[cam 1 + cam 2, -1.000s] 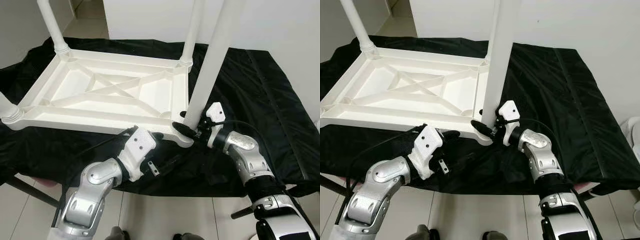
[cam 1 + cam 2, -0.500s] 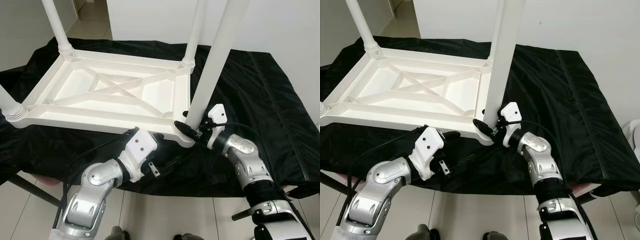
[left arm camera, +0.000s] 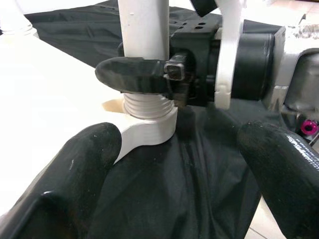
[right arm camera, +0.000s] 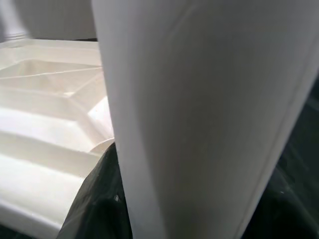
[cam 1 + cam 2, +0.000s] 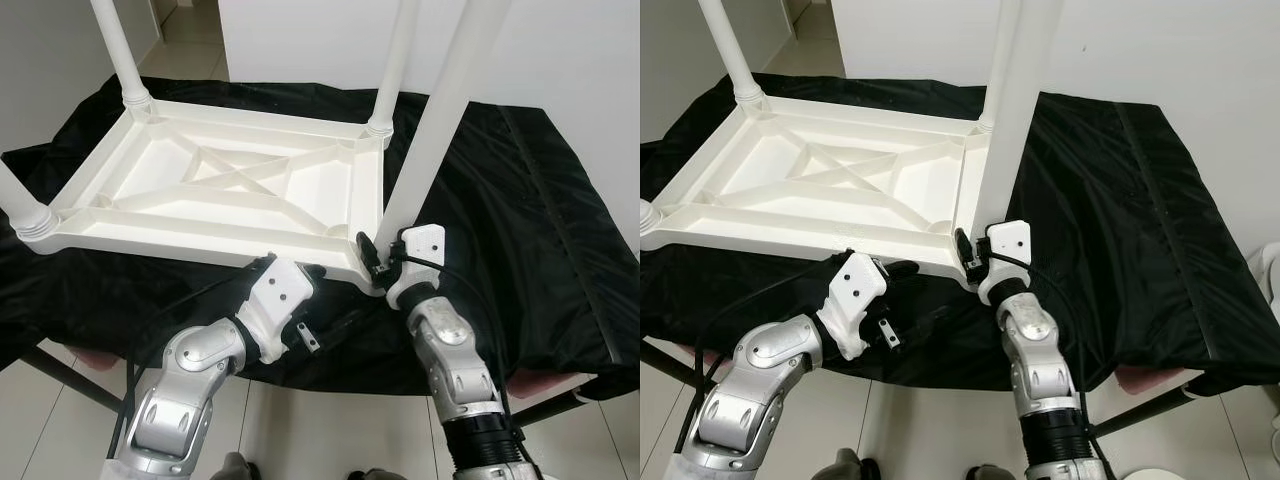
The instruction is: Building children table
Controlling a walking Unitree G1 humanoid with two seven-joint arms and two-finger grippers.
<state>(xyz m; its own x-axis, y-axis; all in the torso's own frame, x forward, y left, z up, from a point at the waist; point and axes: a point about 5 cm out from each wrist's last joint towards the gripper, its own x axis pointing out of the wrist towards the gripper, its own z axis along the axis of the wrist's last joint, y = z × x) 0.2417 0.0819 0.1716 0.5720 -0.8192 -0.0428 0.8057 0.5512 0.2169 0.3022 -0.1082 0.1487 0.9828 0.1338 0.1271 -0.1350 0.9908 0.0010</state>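
A white plastic children's table (image 5: 230, 190) lies upside down on a black cloth. Its near right leg (image 5: 440, 120) stands in the corner socket, leaning slightly right. My right gripper (image 5: 375, 258) is shut on the base of that leg, one black finger (image 3: 134, 74) lying across it just above the threaded collar (image 3: 147, 107). The right wrist view has the leg (image 4: 199, 114) very close, with the table's ribbed underside (image 4: 45, 99) beside it. My left gripper (image 5: 920, 295) is open, low at the table's front edge, its fingers (image 3: 75, 169) spread and pointing at the same corner without touching it.
Three more legs stand at the other corners: far left (image 5: 120, 50), near left (image 5: 20, 200) and far right (image 5: 395, 60). The black cloth (image 5: 520, 220) drapes over the work surface's front edge. Tiled floor lies below, a white wall behind.
My right forearm has swung from the right side to below the gripper, turning the gripper around the leg's base. The left gripper has stayed put. The camera has shifted slightly.
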